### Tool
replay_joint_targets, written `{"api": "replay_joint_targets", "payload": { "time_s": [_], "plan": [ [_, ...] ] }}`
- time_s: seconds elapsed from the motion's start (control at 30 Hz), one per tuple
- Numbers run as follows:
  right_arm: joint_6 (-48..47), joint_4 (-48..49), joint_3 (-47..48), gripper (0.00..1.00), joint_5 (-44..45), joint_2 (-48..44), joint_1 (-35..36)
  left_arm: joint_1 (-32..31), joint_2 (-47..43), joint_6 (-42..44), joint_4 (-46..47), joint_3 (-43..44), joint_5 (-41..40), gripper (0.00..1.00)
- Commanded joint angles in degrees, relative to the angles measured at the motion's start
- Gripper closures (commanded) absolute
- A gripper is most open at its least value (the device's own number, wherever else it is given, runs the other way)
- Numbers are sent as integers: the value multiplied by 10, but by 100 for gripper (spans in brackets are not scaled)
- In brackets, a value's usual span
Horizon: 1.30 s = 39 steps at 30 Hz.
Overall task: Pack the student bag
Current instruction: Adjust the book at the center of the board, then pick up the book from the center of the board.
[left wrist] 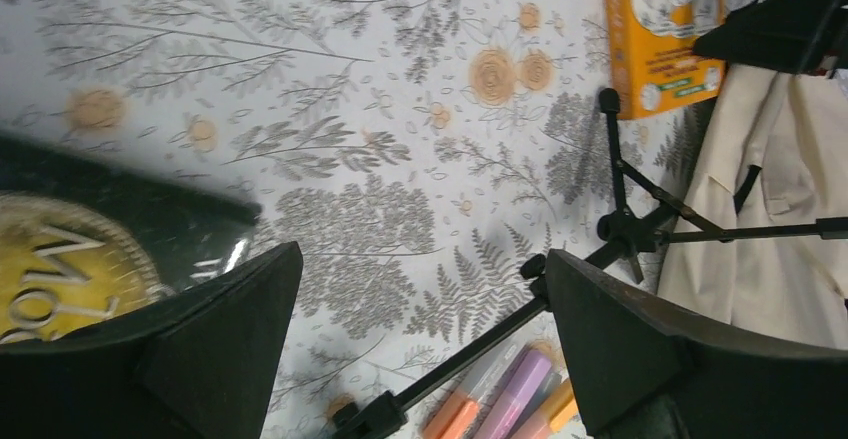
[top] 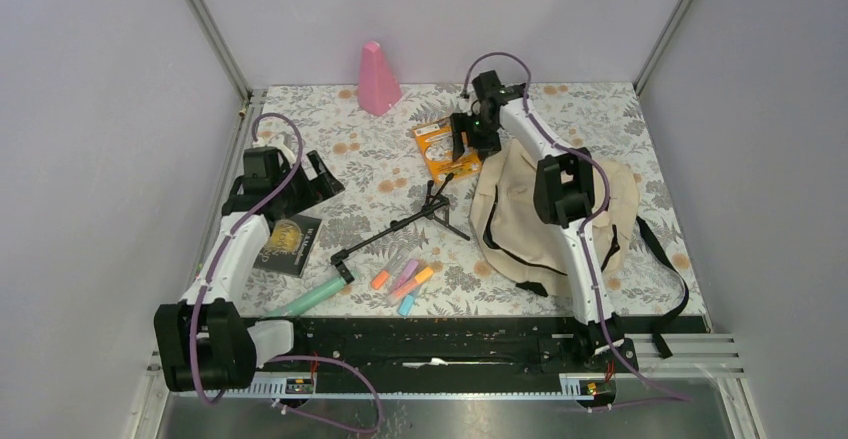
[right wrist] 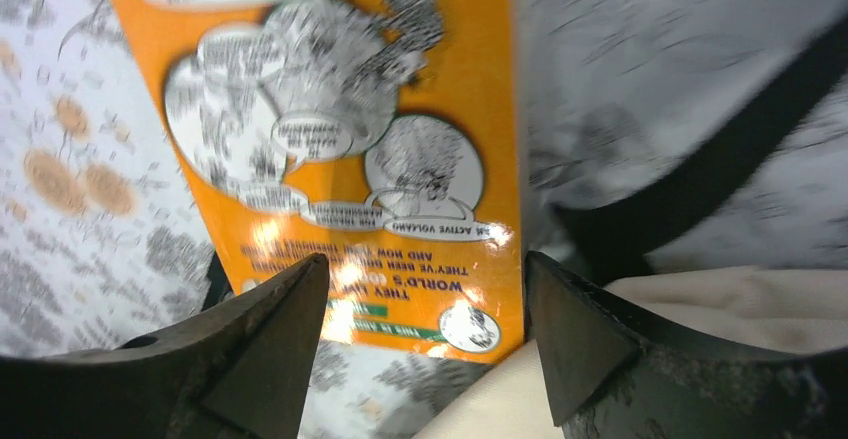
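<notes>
Cream fabric with black trim, the student bag (top: 505, 214) lies slumped on the right side of the worktop (top: 330, 139), partly under the right arm. From these views I cannot tell whether its mouth is unzipped. Just beyond its far-left corner lies an orange book (top: 440, 151), flat and glossy. Its near corner meets the bag's cloth, touching or overlapping; I cannot tell which.

The step in hand looks like taking that book for the bag. A thin, flat cover gives little to bite on. The grip would do best at the near edge, where the soft fabric may lift it a little, with both fingers set square to that edge and kept clear of the cloth. A skewed pinch could send the slick cover skating away or snag the bag.

The right hand (right wrist: 422, 269) hangs right over the book's near edge, fingers (right wrist: 270, 339) spread to either side of it. It pinches nothing yet, and I cannot make out contact with the cover.

The left hand (left wrist: 422, 259) is spread wide and empty. It hovers above the patterned worktop beside a dark book (top: 288, 242) with a gold emblem, well apart from the bag. Between them lie a black folding stand (top: 410, 221) and some highlighters (top: 405, 281).
</notes>
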Motion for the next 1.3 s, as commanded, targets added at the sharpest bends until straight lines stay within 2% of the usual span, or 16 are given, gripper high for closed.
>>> {"api": "replay_joint_targets", "payload": {
  "time_s": [0.0, 0.1, 0.23, 0.37, 0.47, 0.57, 0.63, 0.8, 1.17, 1.27],
  "plan": [
    [8, -56, -20, 23, -50, -46, 48, -50, 26, -37, 64, 37, 3, 5],
    [28, -49, -28, 25, -41, -46, 72, -88, 68, -56, 93, 64, -3, 5],
    [111, -11, -67, 31, -24, -63, 75, -123, 147, -72, 131, 107, 2, 6],
    [186, 100, -188, 27, -3, -123, 74, -143, 223, -89, 180, 142, 22, 8],
    [244, 187, -281, 23, 16, -170, 67, -150, 286, -94, 192, 183, 30, 9],
    [305, 283, -391, 22, 13, -217, 52, -157, 348, -96, 196, 229, 48, 10],
    [326, 325, -424, 22, 10, -236, 46, -168, 383, -97, 196, 257, 55, 11],
    [337, 316, -382, 22, -33, -202, 45, -193, 449, -88, 173, 307, 40, 13],
    [389, 370, -348, 23, -82, -167, 63, -209, 541, -90, 141, 370, 59, 16],
    [411, 404, -357, 27, -89, -171, 65, -211, 547, -91, 141, 370, 69, 24]
  ]
}}
